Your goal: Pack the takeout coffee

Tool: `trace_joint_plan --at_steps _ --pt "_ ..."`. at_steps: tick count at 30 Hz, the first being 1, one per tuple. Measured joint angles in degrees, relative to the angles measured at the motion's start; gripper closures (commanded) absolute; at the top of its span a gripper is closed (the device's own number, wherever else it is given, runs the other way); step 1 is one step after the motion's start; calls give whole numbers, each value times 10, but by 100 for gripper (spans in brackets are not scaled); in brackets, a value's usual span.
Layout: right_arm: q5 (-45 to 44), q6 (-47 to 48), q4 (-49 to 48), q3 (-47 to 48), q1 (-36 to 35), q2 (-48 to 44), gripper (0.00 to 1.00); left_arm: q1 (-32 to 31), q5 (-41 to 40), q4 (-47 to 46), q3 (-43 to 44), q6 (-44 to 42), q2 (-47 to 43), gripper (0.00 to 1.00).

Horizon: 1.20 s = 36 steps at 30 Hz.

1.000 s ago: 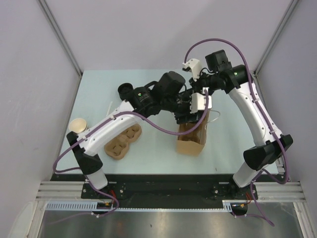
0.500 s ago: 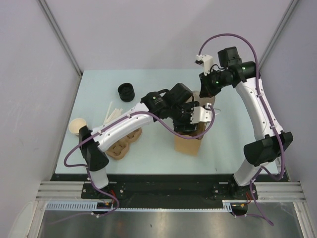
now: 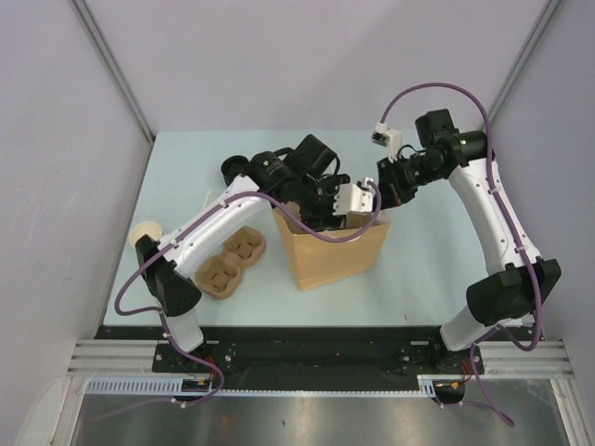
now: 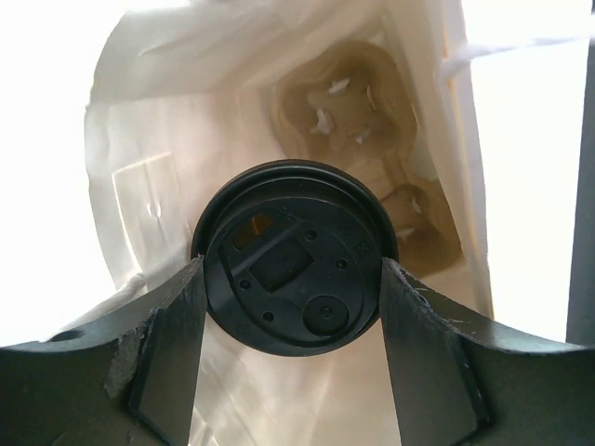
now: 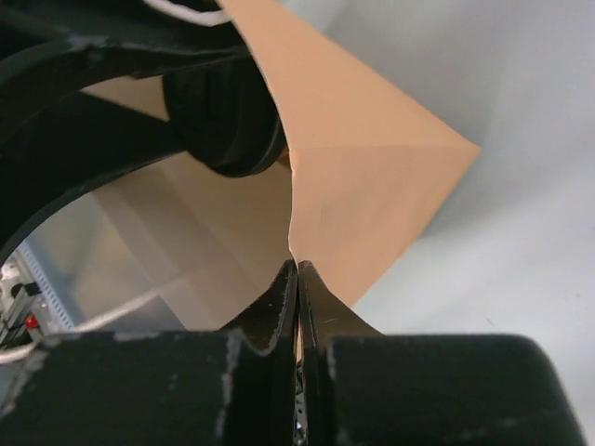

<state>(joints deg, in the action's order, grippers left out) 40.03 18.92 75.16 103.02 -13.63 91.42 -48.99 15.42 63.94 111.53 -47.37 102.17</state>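
Note:
The takeout coffee, a cup seen from its round black lid, sits between the fingers of my left gripper, which is shut on its sides. It hangs inside the mouth of the brown paper bag, whose pale inner walls surround it. In the top view the left gripper reaches down into the bag's opening and the cup is hidden there. My right gripper is shut on the bag's rim and holds that edge up at the bag's far right corner. The lid's edge shows beyond that rim.
A brown pulp cup carrier lies left of the bag. A stack of black lids stands at the back left beside the left arm. A lidless tan cup is at the table's left edge.
The bag has gone from slumped and small to upright with its mouth wide, and sits further left. My left gripper with the coffee has shifted left and down into it. The right gripper moved toward the table's front edge.

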Motion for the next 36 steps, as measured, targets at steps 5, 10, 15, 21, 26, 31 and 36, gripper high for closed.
trace_joint_plan --at_steps 5,10,15,21,26,31,36 --pt "32 3 13 -20 0 -27 48 0 8 18 -2 -19 -10 76" --pt "25 6 21 -7 0 -23 36 3 13 16 -35 -26 -33 76" --pt "-2 24 16 89 -1 20 29 4 16 4 -70 -27 -54 76" --pt "-24 104 -10 154 -23 63 24 4 22 -9 -72 -27 -62 76" --pt "-30 188 -20 154 -60 83 30 4 24 -14 -74 -27 -66 76" --pt "-29 244 -26 152 -85 106 46 4 23 -22 -92 -27 -71 76" --pt "-30 279 -27 138 -101 118 74 4 22 -28 -114 -26 -78 76"
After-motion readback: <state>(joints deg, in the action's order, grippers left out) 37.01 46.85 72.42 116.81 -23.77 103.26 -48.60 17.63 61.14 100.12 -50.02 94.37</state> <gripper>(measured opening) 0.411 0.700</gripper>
